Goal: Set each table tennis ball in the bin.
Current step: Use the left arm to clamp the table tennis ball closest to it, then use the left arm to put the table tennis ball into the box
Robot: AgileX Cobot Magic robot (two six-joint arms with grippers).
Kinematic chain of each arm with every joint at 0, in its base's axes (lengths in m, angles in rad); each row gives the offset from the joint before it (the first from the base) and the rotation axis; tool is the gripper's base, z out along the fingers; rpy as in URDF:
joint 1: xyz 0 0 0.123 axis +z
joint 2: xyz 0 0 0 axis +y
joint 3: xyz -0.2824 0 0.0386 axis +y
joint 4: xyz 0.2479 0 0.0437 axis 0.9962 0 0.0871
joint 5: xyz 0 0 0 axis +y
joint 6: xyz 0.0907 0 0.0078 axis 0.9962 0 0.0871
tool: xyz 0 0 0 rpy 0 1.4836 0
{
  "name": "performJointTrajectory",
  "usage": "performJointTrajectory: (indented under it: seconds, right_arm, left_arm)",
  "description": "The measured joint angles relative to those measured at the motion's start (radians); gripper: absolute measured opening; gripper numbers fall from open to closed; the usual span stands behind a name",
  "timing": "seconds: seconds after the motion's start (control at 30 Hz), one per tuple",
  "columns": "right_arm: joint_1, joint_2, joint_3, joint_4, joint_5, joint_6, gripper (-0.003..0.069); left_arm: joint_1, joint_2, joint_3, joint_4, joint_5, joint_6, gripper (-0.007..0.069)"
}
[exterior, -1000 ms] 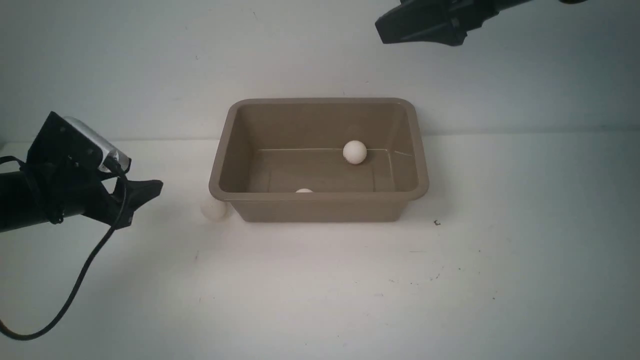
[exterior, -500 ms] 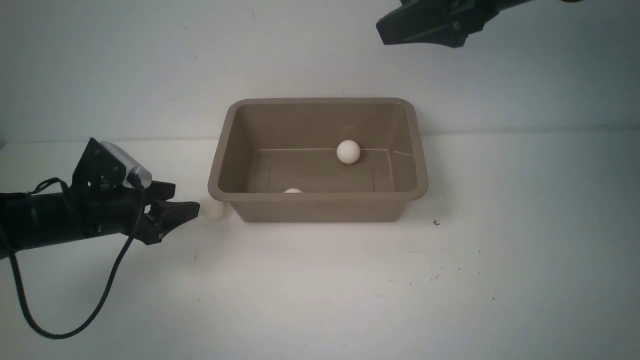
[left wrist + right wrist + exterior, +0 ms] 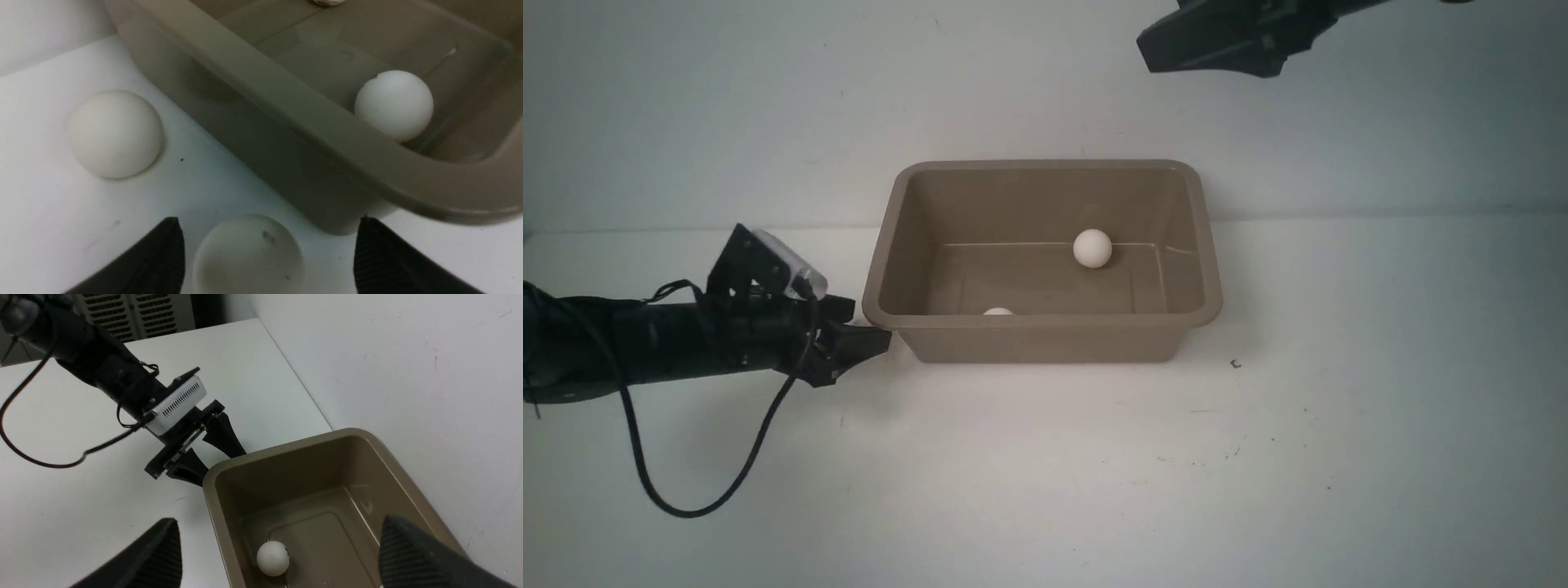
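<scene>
The taupe bin [image 3: 1045,339] stands mid-table. One table tennis ball [image 3: 1092,247] lies at its back wall, and another [image 3: 998,312] peeks over the near rim. My left gripper [image 3: 866,324] is low at the bin's near left corner and hides the table there. In the left wrist view it is open [image 3: 269,219], with a white ball [image 3: 248,255] on the table between its fingers, untouched. A further ball [image 3: 115,134] rests beside the bin wall [image 3: 261,134]. My right gripper [image 3: 1156,45] hangs open [image 3: 278,524] high above the bin [image 3: 310,447] and a ball [image 3: 273,557].
A white wall rises just behind the bin. My left arm's black cable [image 3: 686,490] loops over the table at the front left. A small dark speck [image 3: 1236,363] marks the table to the right of the bin.
My left arm has dropped and slid right to the bin's near left corner, bringing its fingers around the ball on the table. The balls inside rolled slightly left. The right arm has not moved.
</scene>
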Motion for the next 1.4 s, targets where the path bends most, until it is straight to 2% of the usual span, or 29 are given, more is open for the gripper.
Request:
performJointTrajectory:
  seconds: [0.2, 0.27, 0.33, 0.5, 0.7, 0.8, 0.83, 1.0, 1.23, 1.3, 1.4]
  right_arm:
    - [0.0, 0.0, 0.0, 0.0, 0.001, 0.0, 0.0588]
    - [0.0, 0.0, 0.0, 0.0, 0.004, 0.0, 0.0588]
    - [0.0, 0.0, 0.0, 0.0, 0.005, 0.0, 0.0588]
    - [0.0, 0.0, 0.0, 0.0, 0.007, 0.0, 0.0588]
    - [0.0, 0.0, 0.0, 0.0, 0.01, 0.0, 0.0567]
    - [0.0, 0.0, 0.0, 0.0, 0.011, 0.0, 0.0556]
    - [0.0, 0.0, 0.0, -0.001, 0.011, 0.0, 0.0548]
    - [0.0, 0.0, 0.0, -0.019, 0.011, 0.0, 0.0546]
    - [0.0, 0.0, 0.0, -0.024, 0.011, 0.001, 0.0546]
    - [0.0, 0.0, 0.0, -0.025, 0.011, 0.003, 0.0546]
    - [0.0, 0.0, 0.0, -0.025, 0.011, 0.003, 0.0546]
  left_arm:
    - [-0.052, 0.013, -0.019, -0.001, -0.168, -0.004, 0.0489]
    - [-0.063, 0.013, -0.024, -0.008, -0.205, 0.002, 0.044]
    - [-0.068, 0.012, -0.027, -0.012, -0.217, 0.005, 0.0357]
    - [-0.05, -0.052, -0.027, -0.005, -0.231, 0.055, 0.035]
    - [0.061, -0.174, -0.027, 0.037, -0.134, 0.068, 0.035]
    - [0.101, -0.195, -0.027, 0.048, -0.032, 0.069, 0.035]
    - [0.109, -0.196, -0.031, 0.056, 0.079, 0.075, 0.035]
    - [0.004, -0.15, -0.092, 0.066, 0.163, 0.076, 0.035]
    - [-0.131, -0.059, -0.238, 0.028, 0.101, 0.065, 0.035]
    - [-0.145, -0.034, -0.287, 0.027, 0.089, 0.033, 0.035]
    - [-0.163, 0.017, -0.368, 0.025, 0.066, -0.103, 0.0391]
